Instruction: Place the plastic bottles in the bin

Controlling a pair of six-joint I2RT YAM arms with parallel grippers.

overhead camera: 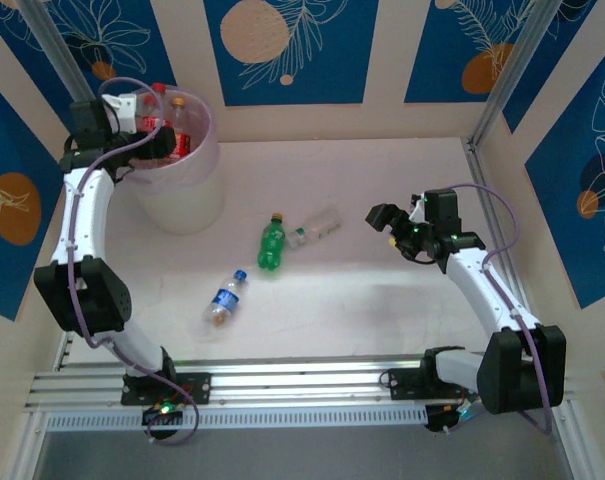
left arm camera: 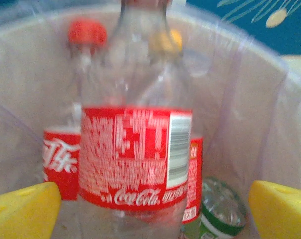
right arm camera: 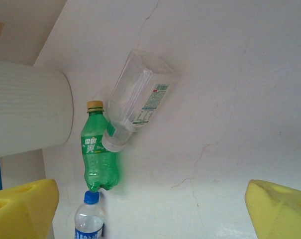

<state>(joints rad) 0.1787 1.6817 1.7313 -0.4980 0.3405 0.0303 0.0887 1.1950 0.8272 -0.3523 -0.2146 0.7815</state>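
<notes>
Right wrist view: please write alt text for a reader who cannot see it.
Three bottles lie on a white table: a clear bottle, its cap next to a green bottle, and a blue-capped bottle at the bottom edge. The bin stands at left; open yellow fingers frame the lower corners.

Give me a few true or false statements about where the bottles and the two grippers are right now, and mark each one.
1. Three bottles lie on the table outside the bin. True: the green bottle, the clear bottle and the blue-labelled bottle.
2. The green bottle stands upright. False: it lies on its side.
3. The right gripper holds the clear bottle. False: it is open and empty, away from that bottle.
4. The left gripper is open over the bin, with a Coca-Cola bottle between its fingers, untouched. True.
5. The bin is empty. False: several red-labelled bottles are in it.
</notes>
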